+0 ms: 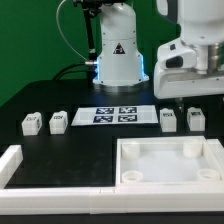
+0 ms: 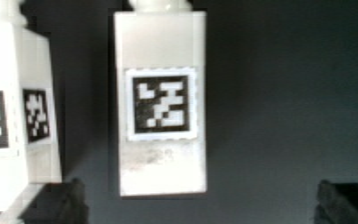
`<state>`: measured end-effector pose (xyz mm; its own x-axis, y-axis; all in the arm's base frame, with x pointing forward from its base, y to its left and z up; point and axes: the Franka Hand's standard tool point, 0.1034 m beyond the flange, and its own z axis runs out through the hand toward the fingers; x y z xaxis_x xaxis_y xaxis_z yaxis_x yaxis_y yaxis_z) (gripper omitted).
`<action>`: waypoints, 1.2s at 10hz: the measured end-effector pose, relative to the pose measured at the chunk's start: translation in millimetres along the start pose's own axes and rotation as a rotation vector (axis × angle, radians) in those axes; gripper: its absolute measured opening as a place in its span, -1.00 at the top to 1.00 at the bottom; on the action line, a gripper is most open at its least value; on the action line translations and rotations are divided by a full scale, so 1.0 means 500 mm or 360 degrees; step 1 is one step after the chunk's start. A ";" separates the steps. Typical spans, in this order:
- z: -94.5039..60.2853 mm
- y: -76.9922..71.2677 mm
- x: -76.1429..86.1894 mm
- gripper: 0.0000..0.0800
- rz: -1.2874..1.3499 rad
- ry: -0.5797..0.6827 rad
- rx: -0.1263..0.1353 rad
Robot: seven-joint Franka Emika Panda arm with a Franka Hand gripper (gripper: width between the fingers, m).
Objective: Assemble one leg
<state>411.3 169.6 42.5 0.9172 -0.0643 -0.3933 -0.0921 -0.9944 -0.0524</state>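
Exterior view: the gripper hangs in the upper right of the frame over two legs that sit side by side on the black table, behind the white tray-like piece. The wrist view shows one leg centred with its tag facing the camera and a second leg just beside it. The dark fingertips stand wide apart and grip nothing.

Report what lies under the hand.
A leg lies below the open hand, its tag facing the wrist camera, with a second leg beside it, apart. Nothing covers either; their undersides cannot be seen.
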 end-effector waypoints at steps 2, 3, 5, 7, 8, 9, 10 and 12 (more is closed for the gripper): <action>0.000 0.007 -0.001 -0.62 0.0027 -0.0268 -0.0022; -0.002 -0.001 0.008 -0.62 0.0020 -0.0339 -0.0025; 0.005 0.008 0.000 -0.62 0.0012 -0.0636 -0.0044; 0.012 0.005 0.006 -0.62 0.0015 -0.0703 -0.0045; 0.026 0.004 -0.007 -0.62 0.0053 -0.0738 -0.0053; 0.044 0.006 -0.014 -0.62 0.0053 -0.0771 -0.0058; 0.056 0.001 -0.018 -0.62 0.0053 -0.0777 -0.0065; 0.079 -0.009 -0.030 -0.62 0.0024 -0.0762 -0.0083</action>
<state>382.5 178.2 12.7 0.6330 -0.0450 -0.7728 -0.0734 -0.9973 -0.0020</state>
